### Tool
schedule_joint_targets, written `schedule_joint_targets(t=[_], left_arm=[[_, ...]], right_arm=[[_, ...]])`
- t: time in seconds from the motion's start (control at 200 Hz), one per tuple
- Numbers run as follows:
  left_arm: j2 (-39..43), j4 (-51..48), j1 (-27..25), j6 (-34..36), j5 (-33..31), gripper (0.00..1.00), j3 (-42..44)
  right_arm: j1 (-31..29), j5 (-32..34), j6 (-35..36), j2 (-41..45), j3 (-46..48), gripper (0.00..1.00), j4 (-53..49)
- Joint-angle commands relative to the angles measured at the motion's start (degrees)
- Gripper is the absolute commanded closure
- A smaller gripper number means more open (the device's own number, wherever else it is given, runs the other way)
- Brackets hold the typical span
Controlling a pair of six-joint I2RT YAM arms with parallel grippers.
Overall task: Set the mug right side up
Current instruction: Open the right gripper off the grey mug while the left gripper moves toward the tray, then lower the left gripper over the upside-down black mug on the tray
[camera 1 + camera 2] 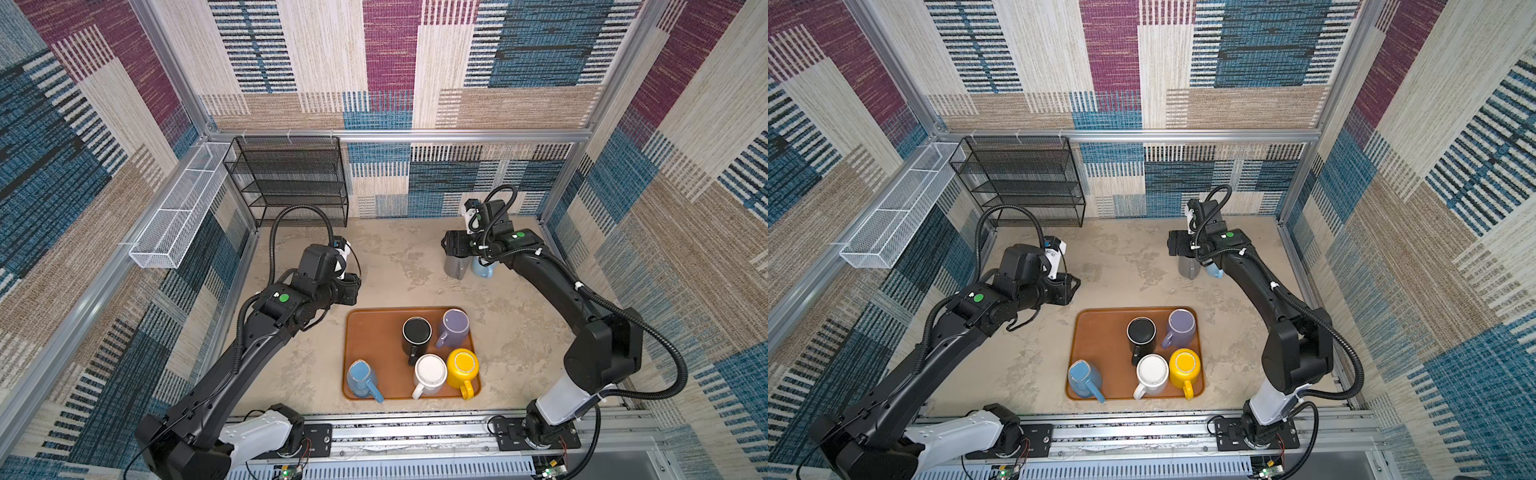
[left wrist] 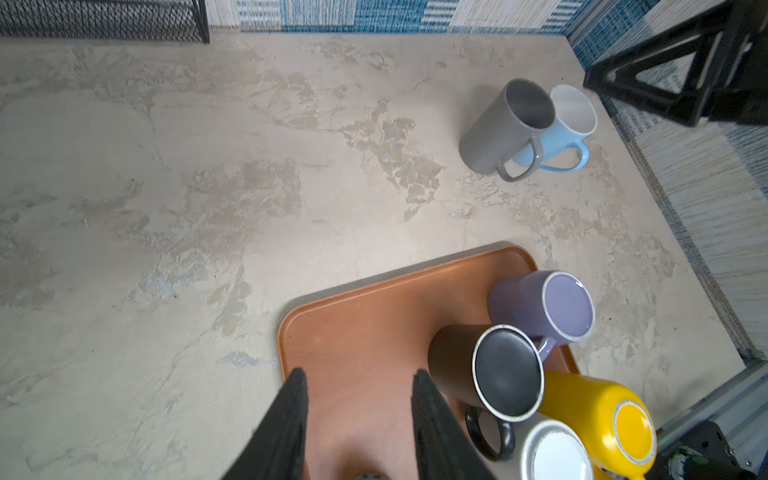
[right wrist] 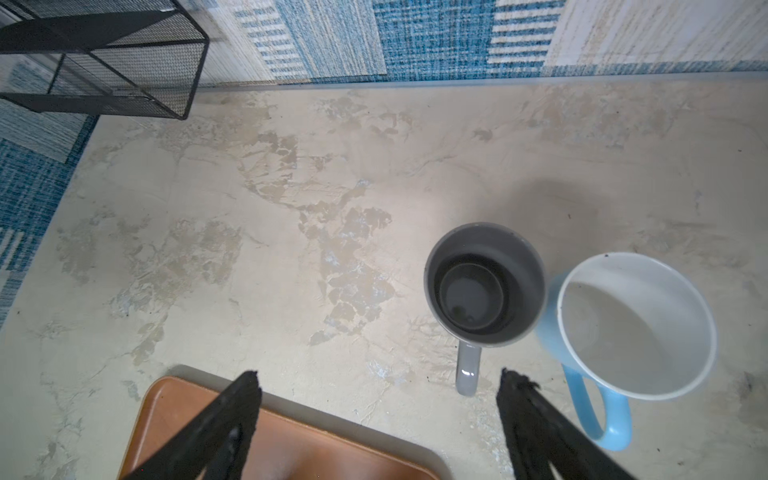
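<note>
Table: mottled beige, sound, free room beyond the tray for setting a mug down
Tray: brown, at the near edge of the table, five mugs on it
Right gripper: jaws spread wide, nothing between them, poised over the grey mug
Left gripper: jaws narrowly parted, empty, over the bare part of the tray
Grey mug: off the tray, far right part of the table, mouth up, touching or just beside the light blue mug, also mouth up; judged done
Tray mugs: black mug, purple mug, white mug and yellow mug packed close, bases up; blue textured mug apart at the near left corner, apparently base up too
Handling, judged: glazed ceramic, rigid, fairly heavy, slick under the pads, liable to chip if dropped
Hold, judged: across the wall at mid-height, clear of the handle, from the side so that a wrist roll brings the mouth up; blue textured mug easiest to reach
</note>
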State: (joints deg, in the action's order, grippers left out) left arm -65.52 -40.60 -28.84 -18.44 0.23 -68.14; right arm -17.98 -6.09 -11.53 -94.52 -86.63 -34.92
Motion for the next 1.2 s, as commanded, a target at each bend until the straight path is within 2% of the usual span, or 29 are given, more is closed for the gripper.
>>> schedule_joint_targets(t=[0.0,0.21,0.421,0.571,0.852,1.197], left_arm=[[1.2,-2.3,-0.1,-3.5,1.6,0.61,1.8],[0.5,-2.2,-2.1,-6.9,5.8,0.61,5.2],[-4.6,-1.3,-12.2,-11.7,2.0,0.62,4.3],[-9.7,-0.9,-17.1,-15.4,2.1,0.63,2.6],[-14.3,-1.1,-21.4,-18.3,6.7,0.65,1.8],[-19.1,-1.1,-24.7,-20.5,7.8,0.66,-0.2]], right_arm=[[0.0,-2.7,0.5,0.6,0.5,0.08,4.6],[0.0,-4.4,-0.2,1.5,2.4,0.08,6.8],[0.0,-5.5,-0.7,3.7,5.8,0.08,10.1],[0.0,-5.7,-1.7,4.8,7.6,0.08,12.1],[0.0,-5.1,-2.2,5.3,9.1,0.06,12.5],[0.0,-5.4,-1.7,6.0,10.9,0.06,13.6]])
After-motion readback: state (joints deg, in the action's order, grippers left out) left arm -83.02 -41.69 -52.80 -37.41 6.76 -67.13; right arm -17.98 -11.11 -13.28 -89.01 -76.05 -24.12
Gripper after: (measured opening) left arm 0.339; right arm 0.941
